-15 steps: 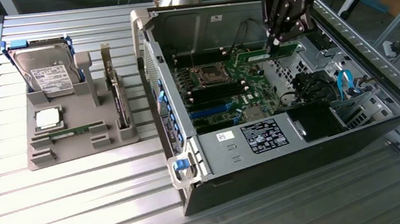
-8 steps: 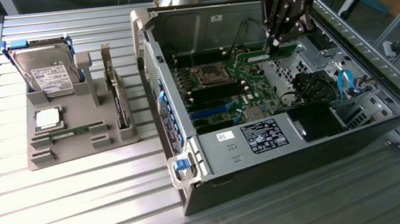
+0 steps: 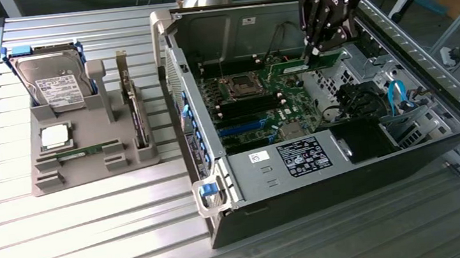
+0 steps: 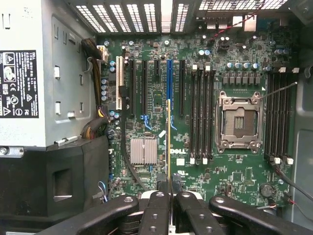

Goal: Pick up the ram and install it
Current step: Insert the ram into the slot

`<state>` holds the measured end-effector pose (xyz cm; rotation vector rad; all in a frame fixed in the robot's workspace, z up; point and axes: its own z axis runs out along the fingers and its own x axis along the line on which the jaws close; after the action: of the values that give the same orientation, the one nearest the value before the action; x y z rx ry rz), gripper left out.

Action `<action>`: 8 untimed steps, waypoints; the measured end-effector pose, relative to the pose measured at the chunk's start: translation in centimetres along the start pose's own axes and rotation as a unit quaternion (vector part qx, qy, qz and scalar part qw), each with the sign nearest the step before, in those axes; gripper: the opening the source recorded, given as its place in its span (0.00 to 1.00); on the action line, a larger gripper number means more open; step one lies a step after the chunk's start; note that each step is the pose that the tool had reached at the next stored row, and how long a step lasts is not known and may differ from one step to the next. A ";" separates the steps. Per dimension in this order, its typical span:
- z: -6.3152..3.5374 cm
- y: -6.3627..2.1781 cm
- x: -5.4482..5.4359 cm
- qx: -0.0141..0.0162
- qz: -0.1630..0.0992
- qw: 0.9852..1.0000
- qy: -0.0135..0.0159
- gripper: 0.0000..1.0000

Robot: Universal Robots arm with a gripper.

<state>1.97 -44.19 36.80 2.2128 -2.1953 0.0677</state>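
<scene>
Jaws nearly shut, pinching ram [image 4: 169, 147] by its upper edge; stick hangs edge-on above motherboard [image 4: 156, 93] inside PC case [image 3: 324, 202], over blue slot [image 4: 169, 78]. Imo: keep it vertical, line up w/ black DIMM slots [image 4: 200, 112] beside CPU socket [image 4: 238, 122], match notch, press both ends evenly, no tilt.

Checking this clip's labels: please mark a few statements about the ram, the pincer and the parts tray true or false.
The pincer is shut on the long, thin green ram stick. True.
The ram is seated in a slot. False: it hangs over the green motherboard.
The silver hard drive with a white label lies inside the computer case. False: it sits in the grey tray.
The square silver processor chip lies in that tray. True.
</scene>
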 end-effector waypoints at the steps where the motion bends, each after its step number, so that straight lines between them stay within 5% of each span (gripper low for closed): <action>1: 0.02 0.00 0.0 0.000 0.000 1.000 0.000 0.12; 8: 0.19 0.02 0.0 0.000 0.000 1.000 0.000 0.12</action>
<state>1.95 -44.19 36.62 2.2129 -2.1954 0.0676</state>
